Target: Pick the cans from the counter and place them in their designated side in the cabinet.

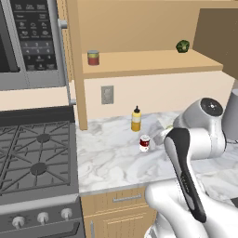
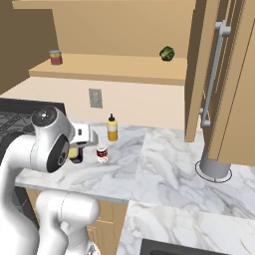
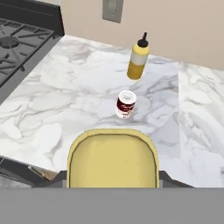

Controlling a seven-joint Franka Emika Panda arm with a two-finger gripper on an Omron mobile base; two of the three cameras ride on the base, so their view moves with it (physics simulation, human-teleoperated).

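Note:
My gripper [image 2: 76, 151] is shut on the dark blue boxy tin [image 2: 75, 154], low over the left part of the marble counter [image 2: 164, 164]. In the hand view the tin's yellow top [image 3: 113, 159] sits between the fingertips, at the counter's front edge. The short round red-and-white can [image 1: 144, 143] [image 2: 102, 154] [image 3: 125, 104] stands upright on the counter just beyond the held tin, apart from it. Above is the tan cabinet with its long shelf [image 1: 153, 63] [image 2: 119, 67]. My own arm hides the hand in the left base view.
A yellow squeeze bottle [image 1: 135, 119] [image 2: 112, 128] [image 3: 138, 61] stands behind the round can near the wall. On the shelf sit a red can with a yellow-green band [image 1: 93, 57] [image 2: 55, 57] and a green lump [image 1: 182, 46] [image 2: 167, 53]. The black stove [image 1: 32, 153] lies left, under the microwave [image 1: 28, 42].

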